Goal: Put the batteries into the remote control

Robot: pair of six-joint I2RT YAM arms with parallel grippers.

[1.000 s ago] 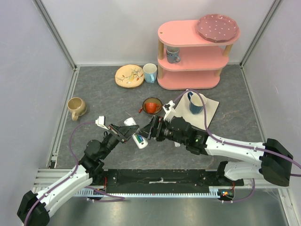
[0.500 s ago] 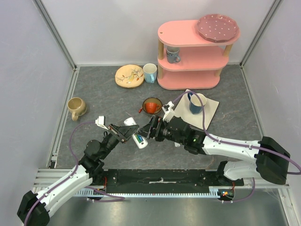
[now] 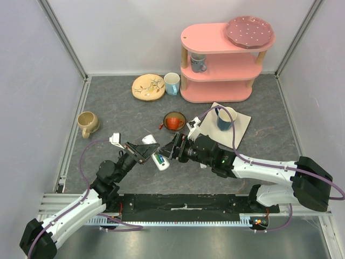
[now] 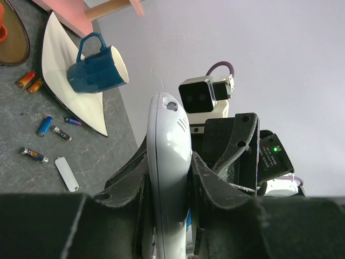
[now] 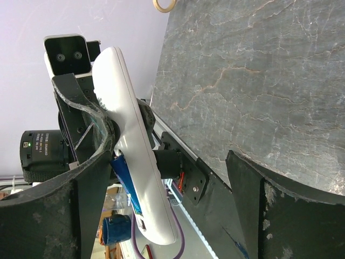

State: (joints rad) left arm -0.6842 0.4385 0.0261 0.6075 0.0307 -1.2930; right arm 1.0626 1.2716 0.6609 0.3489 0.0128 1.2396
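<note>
My left gripper (image 3: 152, 153) is shut on the white remote control (image 3: 158, 156) and holds it above the table; in the left wrist view the remote (image 4: 168, 162) stands edge-on between the fingers (image 4: 213, 181). In the right wrist view a blue battery (image 5: 125, 186) lies in the slot of the remote (image 5: 132, 156). My right gripper (image 3: 172, 149) is open, its jaws wide on either side of the remote's end (image 5: 172, 216). Several loose batteries (image 4: 45, 125) and a small white cover (image 4: 66, 174) lie on the table.
A blue mug (image 3: 225, 118) stands on a white plate (image 3: 245, 123). An orange cup in a brown bowl (image 3: 174, 122), a beige mug (image 3: 87, 123), a patterned plate (image 3: 148, 87), a white cup (image 3: 172, 83) and a pink shelf (image 3: 218, 67) stand further back.
The right arm has shifted slightly by the remote. The left gripper and the remote have not moved.
</note>
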